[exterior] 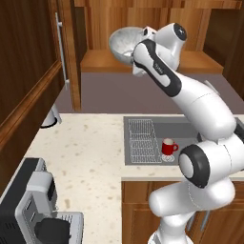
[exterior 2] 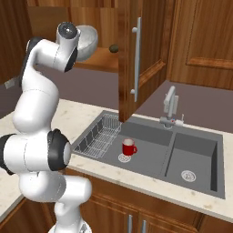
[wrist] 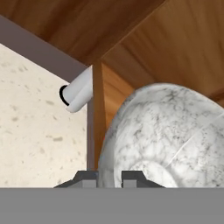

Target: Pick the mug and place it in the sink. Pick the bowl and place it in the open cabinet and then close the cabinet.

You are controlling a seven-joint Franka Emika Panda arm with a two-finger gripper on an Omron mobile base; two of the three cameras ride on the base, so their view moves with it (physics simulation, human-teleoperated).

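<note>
At the top centre of the left base view the bowl (exterior: 123, 44) hangs tilted at the open cabinet (exterior: 152, 61), its rim apparently pinched between the 2 near-closed fingers of the gripper (wrist: 109, 177), while the mug (exterior: 168, 147) stands in the sink (exterior: 143, 121), lower right.

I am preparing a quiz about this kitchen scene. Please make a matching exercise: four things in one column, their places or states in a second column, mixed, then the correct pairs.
Things:
1. mug
2. bowl
3. cabinet door
4. wire rack

Places or states:
A. held by the claw at the cabinet shelf
B. open
C. upright in the sink, near a drain
D. lying in the sink's left end

Pairs: 1-C, 2-A, 3-B, 4-D
</note>
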